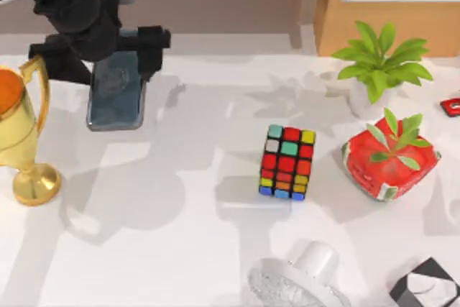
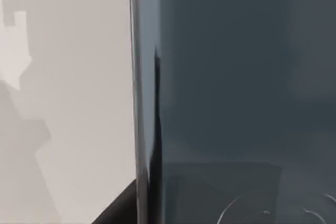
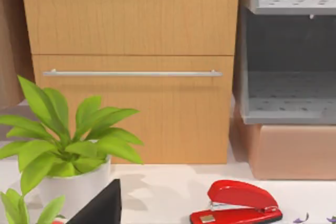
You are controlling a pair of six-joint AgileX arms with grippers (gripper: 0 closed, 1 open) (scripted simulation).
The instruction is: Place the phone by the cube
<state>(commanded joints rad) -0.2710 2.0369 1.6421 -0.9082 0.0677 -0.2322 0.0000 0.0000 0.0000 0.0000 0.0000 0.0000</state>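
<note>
While the left tool stands well to the left of the cube, toward the back of the surface, its two black fingers are closed on either side of the phone, gripping its upper end. From the left wrist, the phone's dark glossy face and thin rim are seen close up over the white surface. Left of the phone is a gold trophy. Right of the cube sits a red pot with a plant. A red stapler lies before a wooden cabinet.
</note>
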